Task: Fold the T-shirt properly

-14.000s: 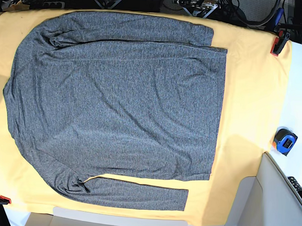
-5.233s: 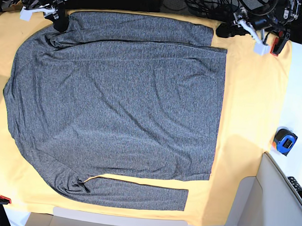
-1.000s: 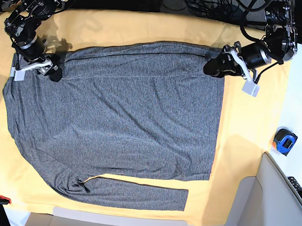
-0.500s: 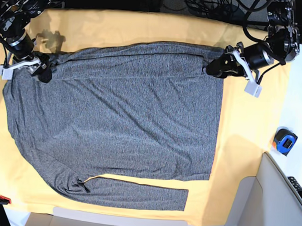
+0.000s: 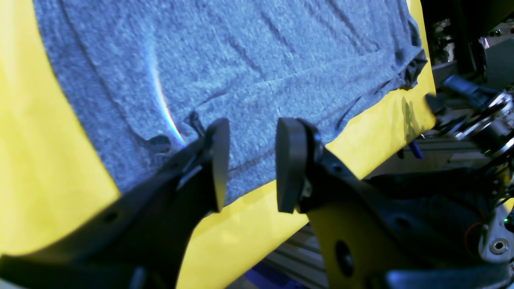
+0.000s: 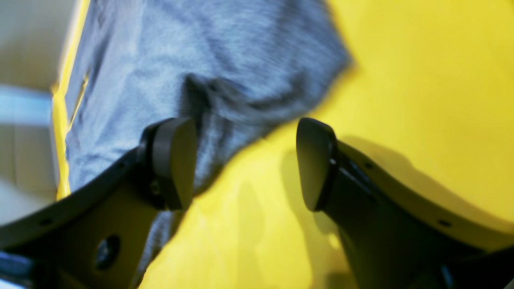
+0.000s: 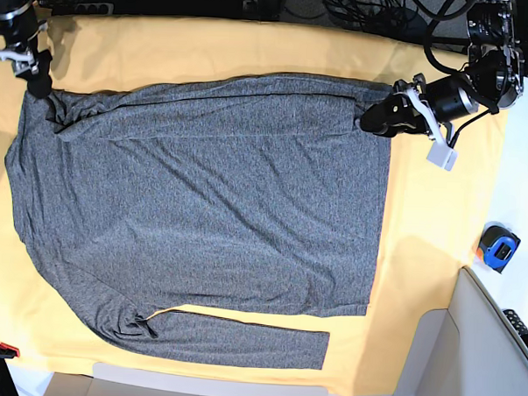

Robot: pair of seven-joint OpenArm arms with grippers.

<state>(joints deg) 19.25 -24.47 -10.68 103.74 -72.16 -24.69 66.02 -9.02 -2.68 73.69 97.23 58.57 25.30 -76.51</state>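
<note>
Clearly both end effectors, left (image 5: 249, 160) and right (image 6: 245, 160), gape empty; T-shirt (image 7: 203, 195) blurred.

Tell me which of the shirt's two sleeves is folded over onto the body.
The sleeve by the arms, along the T-shirt edge far from the camera, lies folded onto the body; the near sleeve lies apart on the yellow cloth.

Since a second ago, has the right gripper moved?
Yes. The right gripper has pulled off the T-shirt toward the yellow cloth's far corner.
</note>
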